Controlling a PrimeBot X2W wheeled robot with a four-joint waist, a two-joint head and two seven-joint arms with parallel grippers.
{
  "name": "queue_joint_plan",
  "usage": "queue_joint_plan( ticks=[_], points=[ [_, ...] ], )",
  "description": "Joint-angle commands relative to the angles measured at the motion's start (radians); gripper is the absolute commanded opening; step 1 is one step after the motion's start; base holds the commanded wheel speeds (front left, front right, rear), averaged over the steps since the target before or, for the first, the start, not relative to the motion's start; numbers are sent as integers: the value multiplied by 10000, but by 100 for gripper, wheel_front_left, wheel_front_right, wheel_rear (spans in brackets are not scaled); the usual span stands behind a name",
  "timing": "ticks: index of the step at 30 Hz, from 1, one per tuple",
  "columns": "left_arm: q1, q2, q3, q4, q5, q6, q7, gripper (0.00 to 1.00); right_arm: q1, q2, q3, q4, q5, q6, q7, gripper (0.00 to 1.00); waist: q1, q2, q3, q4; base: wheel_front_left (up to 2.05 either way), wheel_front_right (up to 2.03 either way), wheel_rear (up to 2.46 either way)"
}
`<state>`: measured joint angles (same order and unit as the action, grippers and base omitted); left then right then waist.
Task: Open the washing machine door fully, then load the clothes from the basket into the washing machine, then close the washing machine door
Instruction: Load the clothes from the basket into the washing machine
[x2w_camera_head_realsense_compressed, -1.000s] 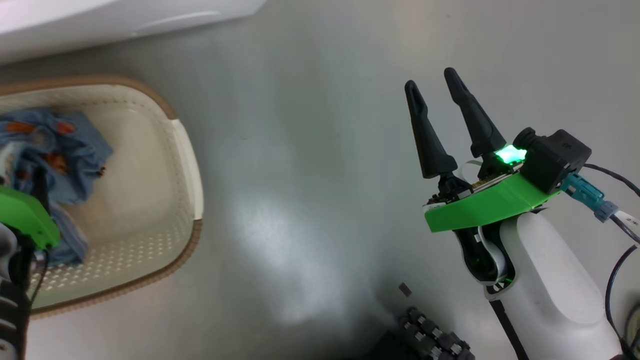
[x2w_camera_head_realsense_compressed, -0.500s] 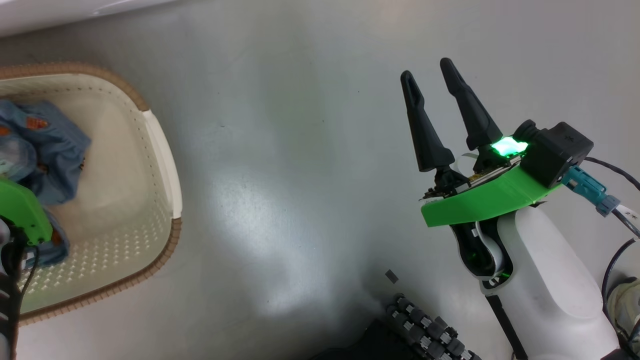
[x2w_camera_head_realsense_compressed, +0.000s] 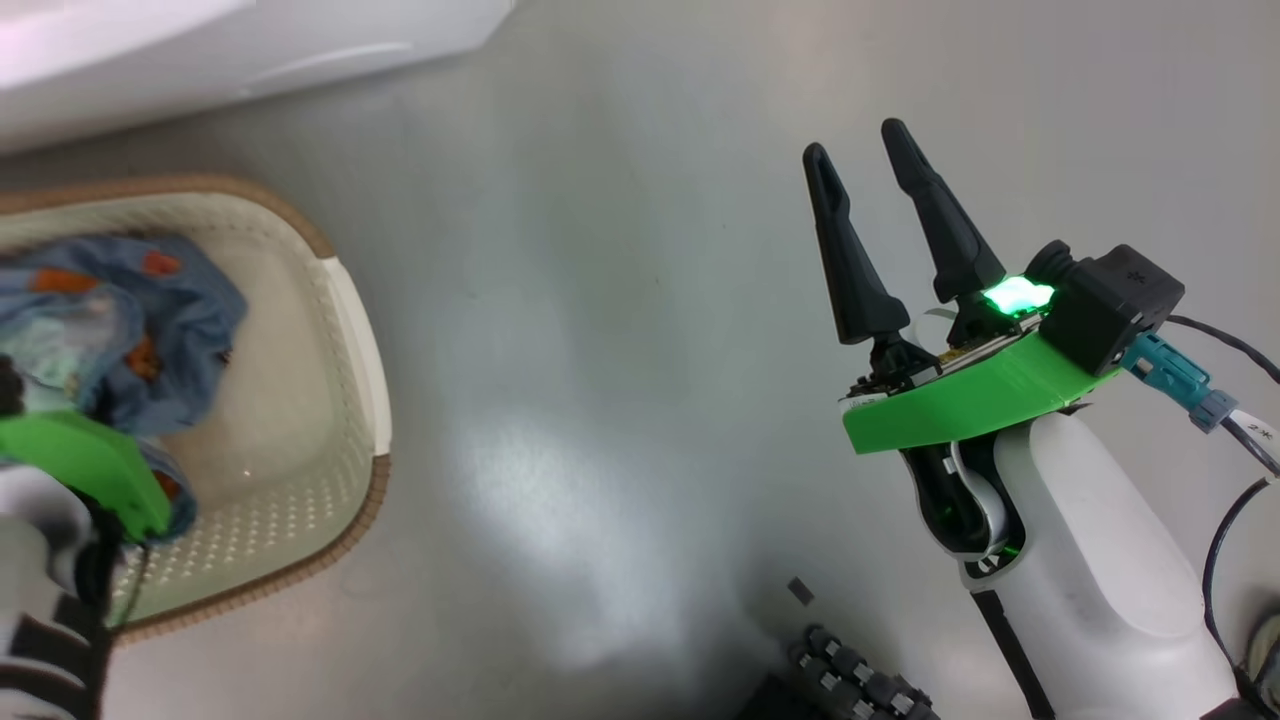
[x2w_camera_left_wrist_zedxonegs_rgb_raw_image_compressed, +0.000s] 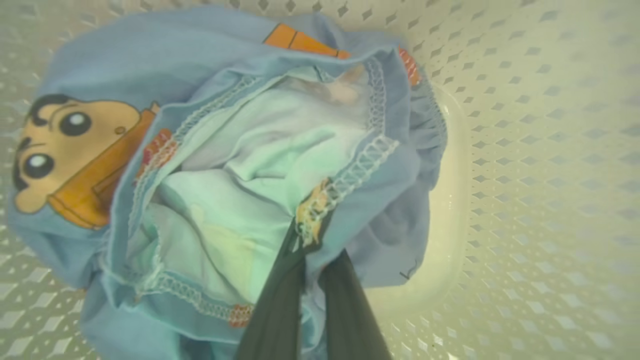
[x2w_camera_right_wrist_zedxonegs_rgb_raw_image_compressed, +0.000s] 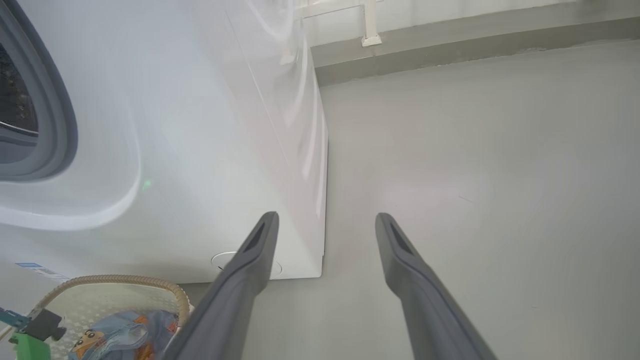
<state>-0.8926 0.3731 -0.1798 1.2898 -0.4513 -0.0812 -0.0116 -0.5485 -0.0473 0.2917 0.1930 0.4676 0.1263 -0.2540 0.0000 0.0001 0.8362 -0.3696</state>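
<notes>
1. Left gripper (x2w_camera_left_wrist_zedxonegs_rgb_raw_image_compressed: 320, 240): down inside the basket (x2w_camera_left_wrist_zedxonegs_rgb_raw_image_compressed: 550, 150), fingers pinched together on a stitched hem of the clothes (x2w_camera_left_wrist_zedxonegs_rgb_raw_image_compressed: 225, 150).
2. Clothes: light blue with a cartoon print, pale lining turned outward, bunched in a heap on the basket bottom.
3. Basket: cream, perforated, brown woven-look rim. Placed on the grey floor (x2w_camera_head_realsense_compressed: 600, 300), near the front of the washing machine (x2w_camera_right_wrist_zedxonegs_rgb_raw_image_compressed: 200, 150).
4. Washing machine: white front panel, with grey rubber seal (x2w_camera_right_wrist_zedxonegs_rgb_raw_image_compressed: 60, 125) and dark drum opening at the left edge of the right wrist view.
5. Right gripper (x2w_camera_head_realsense_compressed: 853, 140): raised over bare floor, well apart from the basket, fingers spread wide, empty.
</notes>
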Motion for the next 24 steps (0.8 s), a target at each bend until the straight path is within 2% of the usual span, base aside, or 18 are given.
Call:
queue_joint_plan(
  ticks=[1, 7, 13, 24],
  points=[
    [557, 236, 173, -75, -101, -107, -321, 0, 333, -30, 127, -141, 26, 44, -78, 100, 0, -1, -638, 202, 0, 0, 0],
    [1243, -307, 164, -250, -442, -415, -1325, 0, 543, -30, 90, 105, -70, 44, -78, 100, 0, -1, -1733, 573, 0, 0, 0],
    [1960, -866, -101, -1021, -957, -488, -1984, 0, 813, -43, 61, 425, -161, 44, -78, 100, 0, -1, -2920, 964, 0, 0, 0],
    [3723, -1064, -777, -3308, -2161, -493, -2467, 0, 1576, -534, -71, 842, -27, 44, -78, 100, 0, -1, -5039, 1570, 0, 0, 0]
  ],
)
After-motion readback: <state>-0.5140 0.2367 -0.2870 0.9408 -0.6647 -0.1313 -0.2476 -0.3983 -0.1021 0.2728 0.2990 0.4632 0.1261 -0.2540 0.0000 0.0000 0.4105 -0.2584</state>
